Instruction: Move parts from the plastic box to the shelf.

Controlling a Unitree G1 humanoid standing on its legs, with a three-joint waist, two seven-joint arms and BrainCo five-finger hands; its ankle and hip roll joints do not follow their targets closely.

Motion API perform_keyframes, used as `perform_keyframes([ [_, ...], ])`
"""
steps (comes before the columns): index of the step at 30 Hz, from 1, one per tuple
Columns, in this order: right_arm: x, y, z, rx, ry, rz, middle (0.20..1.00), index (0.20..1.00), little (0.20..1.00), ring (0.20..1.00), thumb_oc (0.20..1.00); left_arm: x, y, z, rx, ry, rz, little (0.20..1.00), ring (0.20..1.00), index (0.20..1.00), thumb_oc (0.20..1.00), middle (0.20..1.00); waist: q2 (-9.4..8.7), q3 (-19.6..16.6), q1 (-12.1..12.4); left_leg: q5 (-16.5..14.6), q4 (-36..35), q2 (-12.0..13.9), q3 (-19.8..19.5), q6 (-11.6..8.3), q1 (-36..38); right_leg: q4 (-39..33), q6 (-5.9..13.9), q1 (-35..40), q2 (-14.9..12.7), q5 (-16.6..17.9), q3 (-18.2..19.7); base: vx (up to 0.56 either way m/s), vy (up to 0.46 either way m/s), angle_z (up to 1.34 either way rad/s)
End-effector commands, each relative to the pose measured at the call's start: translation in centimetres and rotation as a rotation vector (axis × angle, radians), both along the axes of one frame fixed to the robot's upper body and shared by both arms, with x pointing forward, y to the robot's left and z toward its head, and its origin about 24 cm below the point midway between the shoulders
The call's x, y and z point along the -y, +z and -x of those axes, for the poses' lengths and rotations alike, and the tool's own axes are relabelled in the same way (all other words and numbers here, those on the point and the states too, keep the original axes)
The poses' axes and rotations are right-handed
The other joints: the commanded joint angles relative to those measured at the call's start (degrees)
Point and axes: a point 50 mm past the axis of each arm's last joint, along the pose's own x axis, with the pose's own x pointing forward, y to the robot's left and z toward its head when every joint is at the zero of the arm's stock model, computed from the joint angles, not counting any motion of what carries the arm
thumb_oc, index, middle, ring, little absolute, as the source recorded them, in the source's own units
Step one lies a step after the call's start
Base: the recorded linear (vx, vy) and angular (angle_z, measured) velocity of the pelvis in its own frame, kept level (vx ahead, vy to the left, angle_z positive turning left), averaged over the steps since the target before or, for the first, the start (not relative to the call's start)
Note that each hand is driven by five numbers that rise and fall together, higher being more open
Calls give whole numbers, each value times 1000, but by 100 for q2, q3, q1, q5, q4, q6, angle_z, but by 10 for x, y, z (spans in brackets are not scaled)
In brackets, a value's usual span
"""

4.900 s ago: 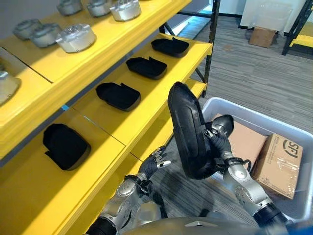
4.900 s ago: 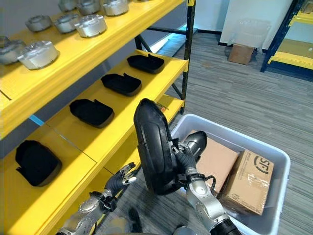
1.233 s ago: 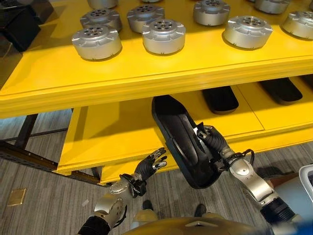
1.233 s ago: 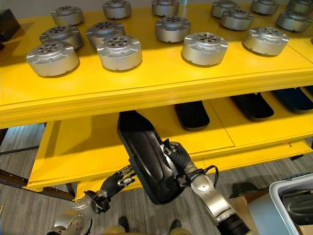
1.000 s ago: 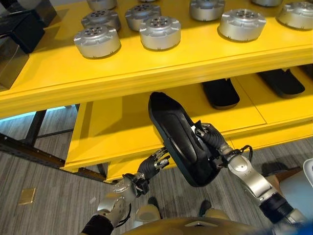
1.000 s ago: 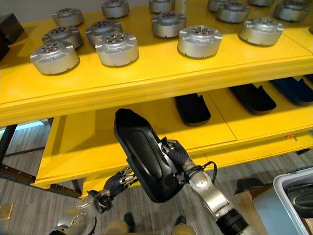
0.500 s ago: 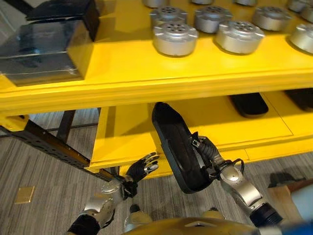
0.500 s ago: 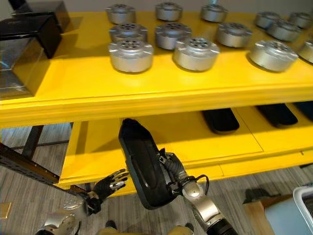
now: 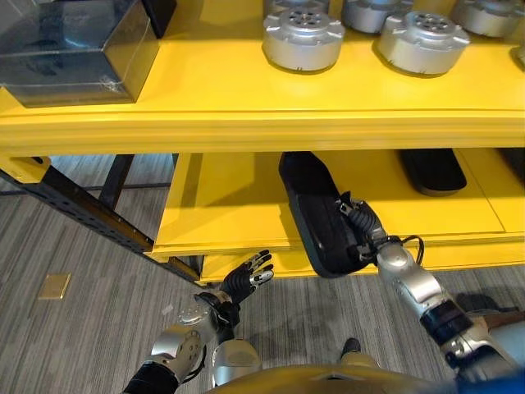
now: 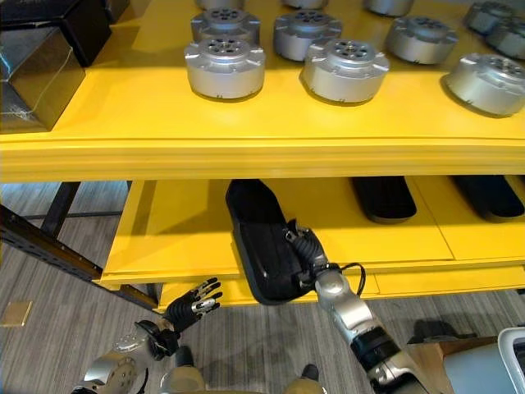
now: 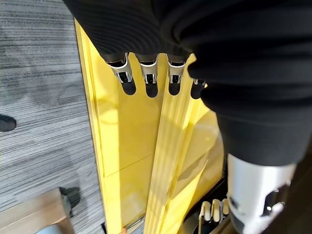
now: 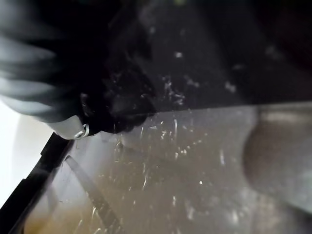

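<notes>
My R hand point(image 9: 361, 226) fingers curl round black part point(image 9: 316, 217) on yellow shelf point(image 9: 221, 205); L hand point(image 9: 242, 281) fingers spread, empty.

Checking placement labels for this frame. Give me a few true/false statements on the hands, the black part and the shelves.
1. The right hand grips the black part. True.
2. The black part rests on the upper shelf. False: it is at the lower shelf, its near end past the front edge.
3. The left hand holds a silver part. False: it is open, holding nothing, below the shelf.
4. Silver round parts sit on the upper shelf. True.
5. Another black part lies on the lower shelf. True.
</notes>
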Motion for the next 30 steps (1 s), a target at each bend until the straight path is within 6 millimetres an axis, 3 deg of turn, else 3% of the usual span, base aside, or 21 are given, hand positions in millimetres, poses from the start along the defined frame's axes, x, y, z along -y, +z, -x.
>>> perform_keyframes([
  [1, 4, 56, -28, 180, -48, -74, 200, 200, 200, 200, 200, 17, 20, -13, 79, -47, 67, 1000, 1000, 1000, 1000, 1000, 134, 84, 201, -299, 480, -78, -53, 308, -96, 1220, -494, -429, 175, -794, 53, -102, 6, 8],
  [6, 16, 104, -58, 277, -73, -24, 200, 200, 200, 200, 200, 24, 38, -33, 155, -81, 83, 1000, 1000, 1000, 1000, 1000, 241, 508, 341, -300, 643, -61, -131, 273, -458, 1502, -469, -826, 98, -817, 59, -184, 14, 6],
  [16, 44, 167, -91, 356, -192, 95, 200, 200, 200, 200, 200, 48, 69, -58, 260, -106, 144, 1000, 1000, 1000, 1000, 1000, 416, 1247, 490, -342, 1036, -105, -177, 257, -1066, 2157, -505, -1559, -66, -931, 24, -159, 37, -3],
  [22, 52, 176, -97, 349, -269, 48, 200, 200, 200, 200, 200, 58, 89, -69, 347, -48, 216, 1000, 1000, 1000, 1000, 1000, 413, 1441, 533, -456, 1449, -136, -116, 319, -1604, 2711, -501, -2203, -206, -1010, 58, -114, 27, -6],
  [28, 63, 194, -99, 379, -349, 108, 200, 200, 200, 200, 200, 60, 88, -72, 332, -58, 187, 1000, 1000, 1000, 1000, 1000, 365, 1441, 575, -621, 1840, -156, -129, 393, -2119, 3131, -504, -2736, -255, -1106, 140, -46, -15, -5],
  [30, 67, 195, -99, 375, -372, 128, 200, 200, 200, 200, 200, 60, 87, -70, 330, -65, 184, 1000, 1000, 1000, 1000, 1000, 338, 1441, 574, -809, 1991, -183, -165, 345, -2163, 3278, -425, -2784, -303, -1260, 200, 27, -10, -6],
])
